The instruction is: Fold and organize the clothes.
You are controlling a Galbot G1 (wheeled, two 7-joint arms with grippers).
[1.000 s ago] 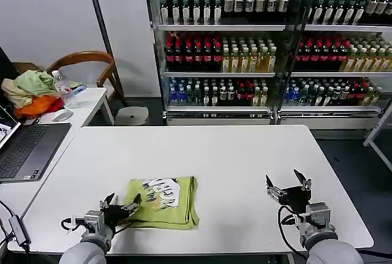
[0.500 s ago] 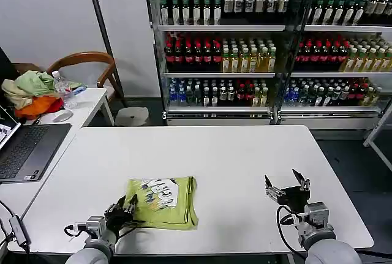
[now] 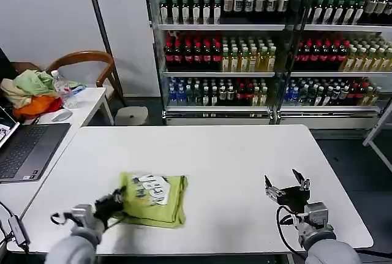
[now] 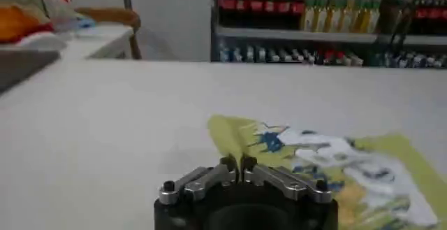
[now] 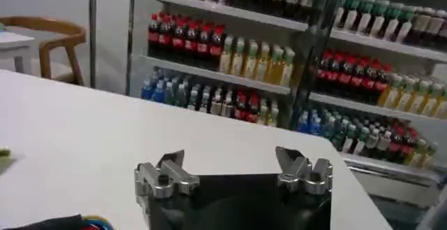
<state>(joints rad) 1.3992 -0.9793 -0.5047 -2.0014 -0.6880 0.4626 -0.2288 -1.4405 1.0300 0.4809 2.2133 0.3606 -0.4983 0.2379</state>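
The clothes (image 3: 153, 198) are one lime-green T-shirt with a white and blue print on top. It lies folded into a rough square near the front left of the white table (image 3: 226, 154). My left gripper (image 3: 113, 203) is at the shirt's left edge, shut on the fabric. The left wrist view shows the closed left gripper (image 4: 238, 163) pinching the green edge, with the shirt (image 4: 328, 165) spreading out beyond it. My right gripper (image 3: 286, 185) hovers low over the front right of the table, open and holding nothing. The right wrist view has the right gripper (image 5: 234, 163) over bare tabletop.
An open laptop (image 3: 24, 147) lies at the table's left edge, and a cable (image 3: 15, 230) runs by the front left corner. A side table at the back left holds a heap of garments (image 3: 30, 92), a water bottle (image 3: 62, 89) and a mouse (image 3: 61, 115). Drink shelves (image 3: 245, 49) stand behind.
My left gripper has closed on the shirt's left edge and dragged the folded shirt a little to the left. The right gripper has stayed where it was.
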